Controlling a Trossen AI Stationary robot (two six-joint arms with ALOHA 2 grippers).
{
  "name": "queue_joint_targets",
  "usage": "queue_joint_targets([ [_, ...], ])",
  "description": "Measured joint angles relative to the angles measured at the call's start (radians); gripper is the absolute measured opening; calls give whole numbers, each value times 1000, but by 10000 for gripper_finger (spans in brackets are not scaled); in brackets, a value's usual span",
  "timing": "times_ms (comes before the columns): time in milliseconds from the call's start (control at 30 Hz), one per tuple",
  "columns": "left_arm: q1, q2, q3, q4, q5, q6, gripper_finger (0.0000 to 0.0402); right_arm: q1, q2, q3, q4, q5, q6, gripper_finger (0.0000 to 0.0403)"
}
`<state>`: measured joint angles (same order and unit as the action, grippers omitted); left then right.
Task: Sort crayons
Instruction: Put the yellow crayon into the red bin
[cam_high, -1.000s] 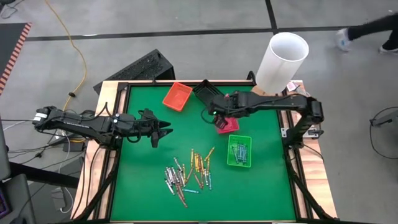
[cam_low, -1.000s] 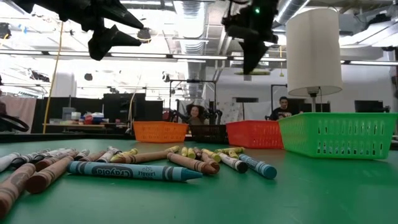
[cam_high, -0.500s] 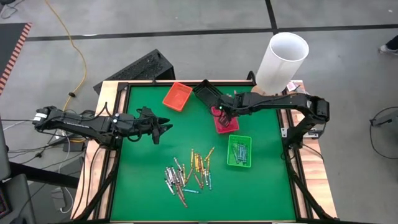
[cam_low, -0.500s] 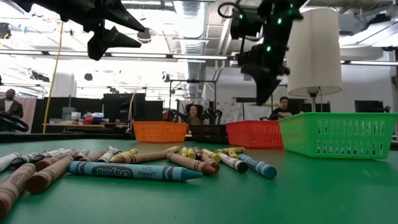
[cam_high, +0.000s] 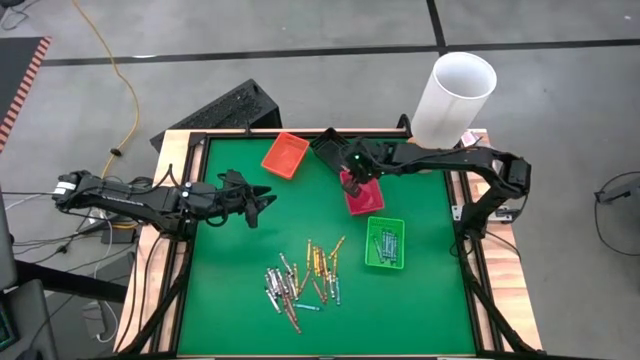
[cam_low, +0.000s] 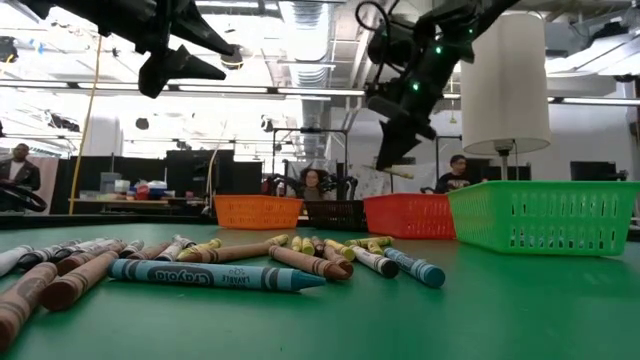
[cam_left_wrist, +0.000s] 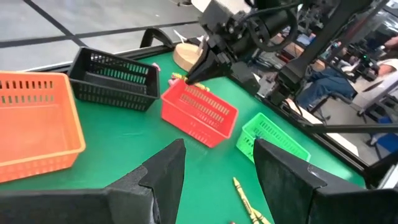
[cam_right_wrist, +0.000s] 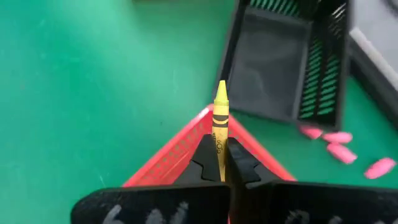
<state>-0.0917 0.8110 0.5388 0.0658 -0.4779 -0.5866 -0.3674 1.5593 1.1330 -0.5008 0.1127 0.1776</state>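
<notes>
Right end effector (cam_right_wrist: 221, 163): clamped on a yellow crayon (cam_right_wrist: 220, 134), tip pointing forward past the fingers. In the high view this end effector (cam_high: 347, 183) hangs over the far left corner of the red basket (cam_high: 364, 197), close to the black basket (cam_high: 333, 149). No yellow basket is visible; orange basket (cam_high: 285, 154), black, red and green basket (cam_high: 385, 243) are the four on the table (cam_high: 230, 290).

Left end effector (cam_left_wrist: 214, 171): fingers partly open, nothing between them, held above the table's left part, waiting.

Remaining crayons (cam_high: 305, 275): loose pile on the green surface toward the front, well apart from all baskets. In the low view brown crayons lie nearest the camera. A few crayons already lie in the green basket.

Judgement on the step in hand: the held crayon is being carried to a basket for release. Which basket is intended cannot be told. To do it well, centre the crayon fully over the chosen basket's opening, clear of the rim, lower before releasing, and keep it roughly level so it does not bounce out. The present position straddles the red basket's edge; release here risks the crayon landing on the rim or on the table between red and black.
</notes>
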Motion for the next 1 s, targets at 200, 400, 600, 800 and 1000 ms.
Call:
queue_joint_targets([
  [200, 0, 0, 0, -9, -1, -3, 180, -37, 0, -49, 20, -17, 26, 0],
  [400, 0, 0, 0, -9, -5, -5, 180, -48, 1, -81, 28, -21, 41, 0],
  [600, 0, 0, 0, -9, -5, -6, 180, -33, 1, -81, 29, -21, 69, 5],
  [800, 0, 0, 0, -8, -5, -20, 180, -11, 1, -81, -11, -39, 92, 52],
  [1000, 0, 0, 0, -8, -5, -25, 180, 8, 1, -81, -23, -39, 94, 95],
])
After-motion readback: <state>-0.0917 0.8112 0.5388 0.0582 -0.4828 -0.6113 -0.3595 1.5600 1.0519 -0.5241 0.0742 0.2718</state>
